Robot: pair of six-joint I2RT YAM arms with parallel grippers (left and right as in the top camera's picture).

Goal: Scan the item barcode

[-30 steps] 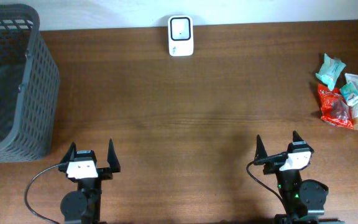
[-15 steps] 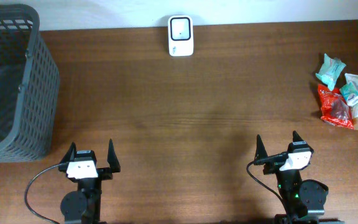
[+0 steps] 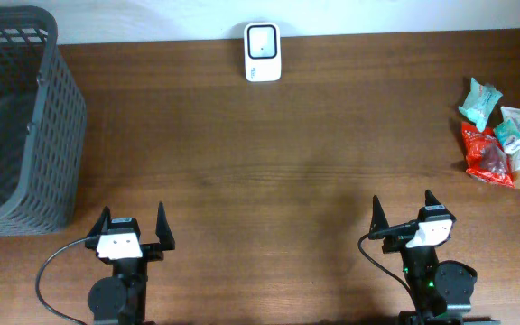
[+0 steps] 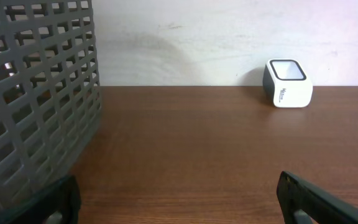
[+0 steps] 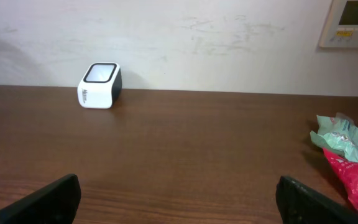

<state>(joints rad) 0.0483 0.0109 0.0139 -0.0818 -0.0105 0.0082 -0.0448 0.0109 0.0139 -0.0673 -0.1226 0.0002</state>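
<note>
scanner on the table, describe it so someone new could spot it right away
Look along the far edge of the brown wooden table, against the white wall, midway between the grey basket and the snack packets. The scanner is the small white block with a dark-framed square window on top, standing alone.

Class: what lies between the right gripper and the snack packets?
Only bare tabletop lies between the right gripper and the snack packets, shown in the overhead view.
</note>
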